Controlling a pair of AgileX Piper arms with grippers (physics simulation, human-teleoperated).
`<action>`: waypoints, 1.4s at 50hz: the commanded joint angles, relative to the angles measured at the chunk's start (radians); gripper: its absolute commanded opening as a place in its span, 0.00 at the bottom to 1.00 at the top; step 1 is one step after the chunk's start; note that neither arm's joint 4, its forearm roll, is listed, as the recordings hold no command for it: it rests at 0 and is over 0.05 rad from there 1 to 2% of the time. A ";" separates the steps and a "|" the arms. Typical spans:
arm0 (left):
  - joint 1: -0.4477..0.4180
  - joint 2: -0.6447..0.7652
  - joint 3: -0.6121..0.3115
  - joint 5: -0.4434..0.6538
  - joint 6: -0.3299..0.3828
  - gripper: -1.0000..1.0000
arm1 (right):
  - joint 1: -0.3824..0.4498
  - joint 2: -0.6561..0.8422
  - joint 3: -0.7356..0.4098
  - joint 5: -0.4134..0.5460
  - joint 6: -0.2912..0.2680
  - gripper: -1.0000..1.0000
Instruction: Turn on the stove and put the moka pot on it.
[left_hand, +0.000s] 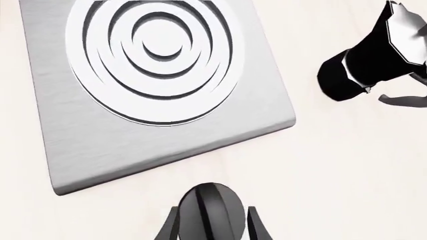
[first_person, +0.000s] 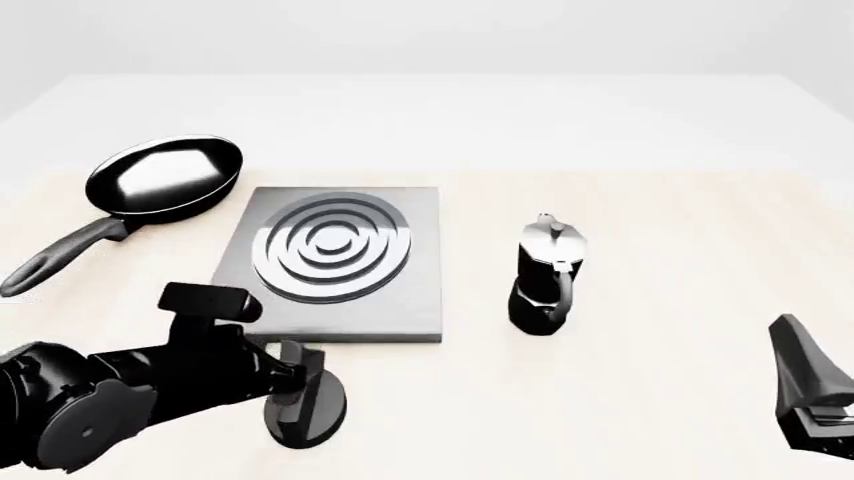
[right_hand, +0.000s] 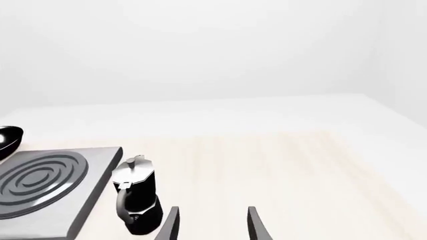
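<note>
The left gripper (first_person: 304, 395) sits low over the table (first_person: 641, 380), its two dark fingers (left_hand: 256, 227) straddling the black oval knob (left_hand: 212, 212) — one finger on each side, the knob standing upright between them. Whether the pads actually press on the knob cannot be told from these views. Just beyond the knob, straight ahead of the fingertips, lies the stove (first_person: 414, 290), a flat grey plate with silver burner rings (first_person: 331, 247), a strip of bare table separating it from the knob.

Ahead and off to the right of this gripper stands the moka pot (first_person: 545, 275), upright on the table beside the stove's right edge but apart from it, its silver lid on top and its handle turned toward the arms' side. Beyond the stove's far left corner rests a black frying pan (first_person: 167, 178).

The right gripper (right_hand: 210, 222) hangs at the near right of the table with its fingers spread wide and nothing between them — the moka pot stands ahead of it and to its left.
</note>
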 joint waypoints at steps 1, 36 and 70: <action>-0.028 0.069 0.008 -0.051 -0.029 1.00 | -0.001 0.001 0.000 -0.001 0.007 1.00; -0.035 0.229 -0.002 -0.140 -0.058 1.00 | 0.002 0.034 0.001 -0.030 0.036 1.00; 0.120 0.163 -0.004 -0.105 0.021 1.00 | 0.005 0.044 0.001 -0.038 0.033 1.00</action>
